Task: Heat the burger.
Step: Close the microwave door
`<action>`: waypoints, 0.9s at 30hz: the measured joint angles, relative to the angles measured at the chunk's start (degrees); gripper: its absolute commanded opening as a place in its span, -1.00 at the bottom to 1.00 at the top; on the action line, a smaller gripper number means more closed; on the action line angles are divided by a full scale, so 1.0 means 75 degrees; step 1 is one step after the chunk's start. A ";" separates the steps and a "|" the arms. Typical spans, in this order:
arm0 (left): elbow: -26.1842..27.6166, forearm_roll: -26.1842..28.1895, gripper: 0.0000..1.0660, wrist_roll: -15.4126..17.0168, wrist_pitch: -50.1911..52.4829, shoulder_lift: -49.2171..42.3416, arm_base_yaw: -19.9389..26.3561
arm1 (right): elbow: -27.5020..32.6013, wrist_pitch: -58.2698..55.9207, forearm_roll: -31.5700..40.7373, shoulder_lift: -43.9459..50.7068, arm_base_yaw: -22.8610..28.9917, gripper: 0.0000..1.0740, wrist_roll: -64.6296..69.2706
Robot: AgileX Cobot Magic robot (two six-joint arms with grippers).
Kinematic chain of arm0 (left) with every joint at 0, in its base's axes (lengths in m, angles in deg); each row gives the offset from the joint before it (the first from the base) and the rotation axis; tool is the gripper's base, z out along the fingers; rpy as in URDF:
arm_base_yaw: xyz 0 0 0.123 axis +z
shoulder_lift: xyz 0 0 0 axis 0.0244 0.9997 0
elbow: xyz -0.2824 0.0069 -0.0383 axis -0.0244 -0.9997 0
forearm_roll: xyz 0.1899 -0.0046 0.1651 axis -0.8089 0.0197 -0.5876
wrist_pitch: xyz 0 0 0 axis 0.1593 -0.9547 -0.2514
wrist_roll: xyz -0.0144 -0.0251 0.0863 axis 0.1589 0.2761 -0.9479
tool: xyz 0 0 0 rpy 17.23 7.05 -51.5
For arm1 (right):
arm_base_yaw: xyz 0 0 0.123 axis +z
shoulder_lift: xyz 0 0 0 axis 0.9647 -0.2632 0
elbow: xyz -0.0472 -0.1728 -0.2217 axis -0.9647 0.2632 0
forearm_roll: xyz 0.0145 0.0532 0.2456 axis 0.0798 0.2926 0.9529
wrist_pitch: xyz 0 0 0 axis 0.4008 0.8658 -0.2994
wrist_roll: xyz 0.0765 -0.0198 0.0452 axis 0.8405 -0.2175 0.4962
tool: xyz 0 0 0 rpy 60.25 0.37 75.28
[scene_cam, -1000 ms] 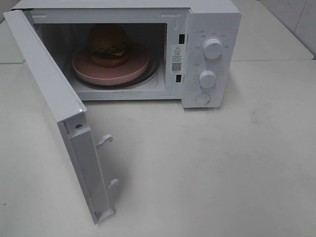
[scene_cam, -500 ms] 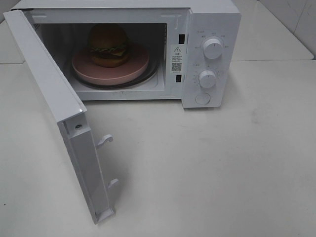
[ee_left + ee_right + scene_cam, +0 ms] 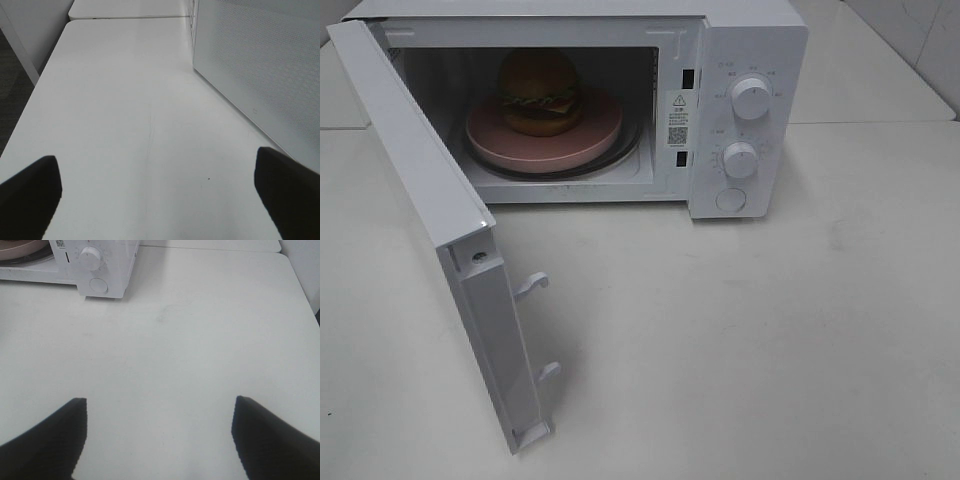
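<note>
Burger point(image 3: 540, 92) is already inside the microwave point(image 3: 750, 40), at about 12 o'clock in the overhead view. It stands upright on the round pink plate point(image 3: 595, 140), a bit back of the plate's centre, and the plate rests on the glass turntable point(image 3: 634, 140), so loading looks done. The door point(image 3: 420, 190) is swung wide, hinge side left, its free edge out toward 7 o'clock with the latch hooks point(image 3: 532, 286) exposed. Likely next step is closing it, then the dials. Upper knob point(image 3: 751, 97), lower knob point(image 3: 740, 159) and round button point(image 3: 731, 199) sit at 3 o'clock of the cavity, nothing touching them. Neither arm shows overhead. The left gripper point(image 3: 157, 187) is spread wide and empty over bare table point(image 3: 770, 330), a perforated white panel beside it, probably the door's outer face, so it's placed for a push. The right gripper point(image 3: 159, 435) is parted and empty, well back from the control panel.
</note>
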 measured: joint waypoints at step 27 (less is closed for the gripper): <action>0.0000 0.0000 0.94 0.0000 0.0000 0.0000 0.0000 | 0.0000 0.0000 0.0015 0.0000 0.0000 0.42 0.0000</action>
